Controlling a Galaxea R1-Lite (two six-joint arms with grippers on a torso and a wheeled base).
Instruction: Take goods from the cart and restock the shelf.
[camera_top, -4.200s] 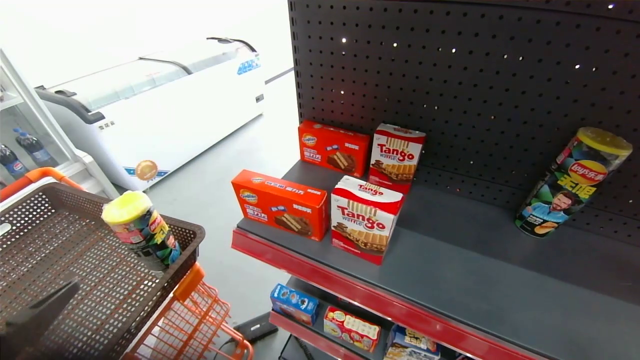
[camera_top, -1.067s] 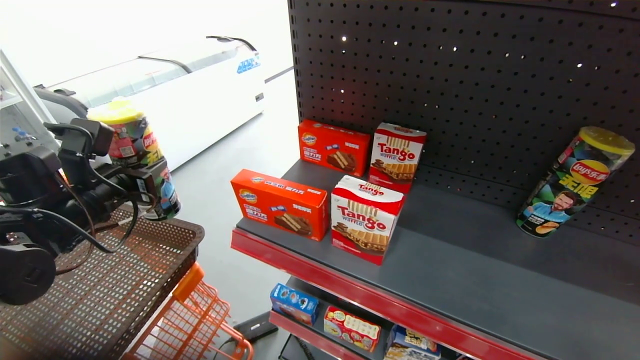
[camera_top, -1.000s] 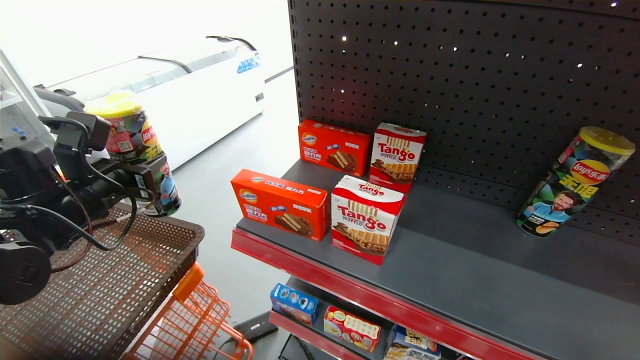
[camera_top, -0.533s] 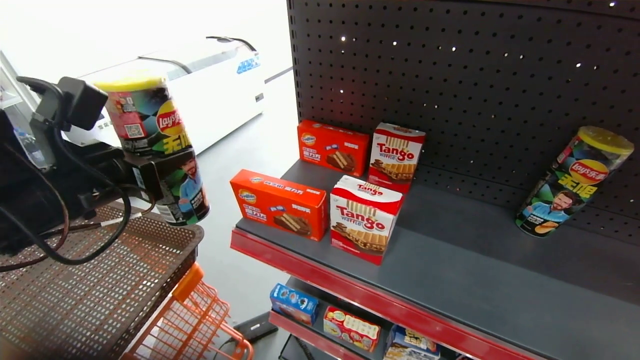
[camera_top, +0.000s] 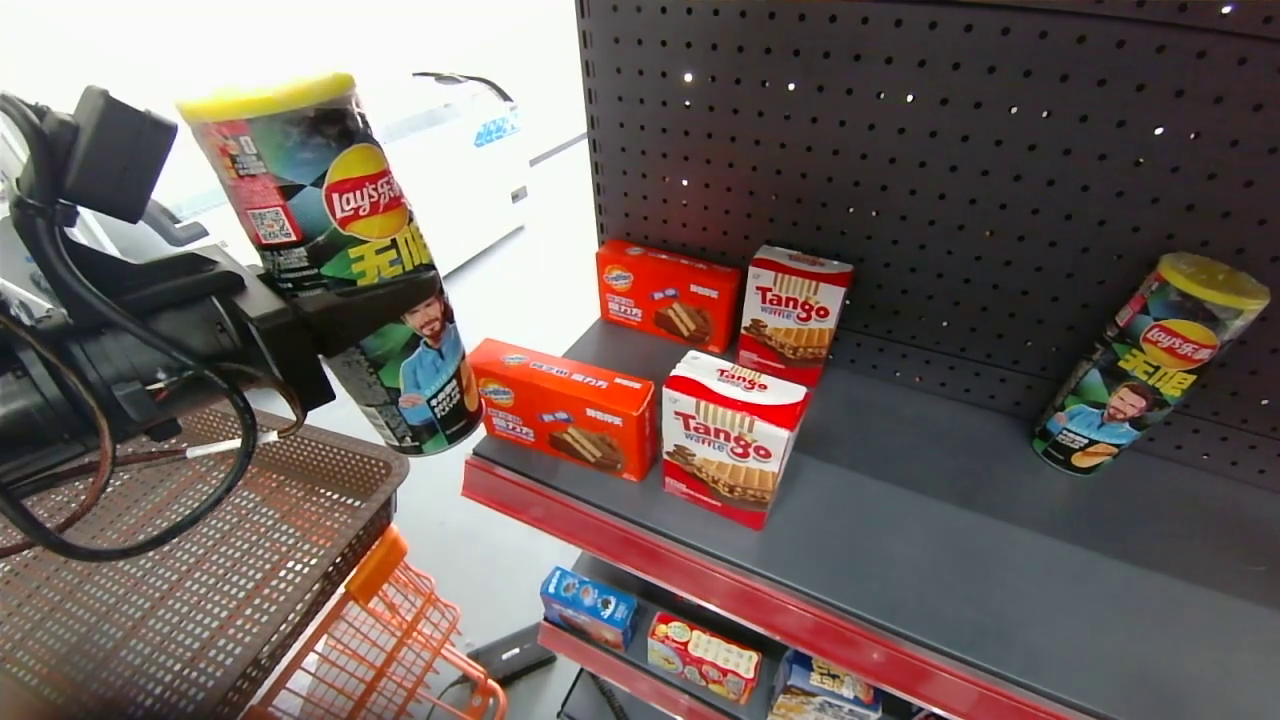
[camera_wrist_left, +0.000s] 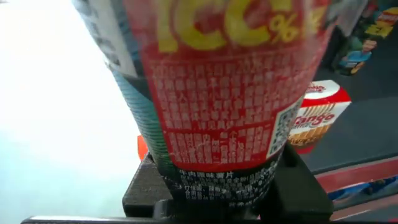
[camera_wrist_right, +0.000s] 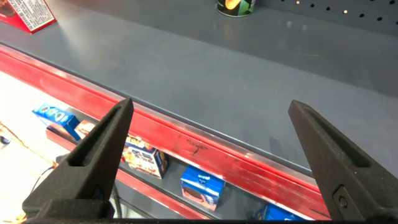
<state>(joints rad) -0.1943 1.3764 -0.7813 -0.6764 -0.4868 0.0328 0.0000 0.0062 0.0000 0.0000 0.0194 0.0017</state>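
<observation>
Left gripper (camera_top: 365, 318) clamped around yellow-lidded chips can (camera_top: 335, 215), above cart basket (camera_top: 200, 600), just beside shelf (camera_top: 900, 540); right gripper (camera_wrist_right: 211, 112) jaws wide, over shelf edge

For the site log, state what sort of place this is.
Probably a small shop, or a mock-up of one: a pegboard-backed shelf stocked with snack boxes, an orange shopping cart beside it, and a white chest freezer behind.
</observation>
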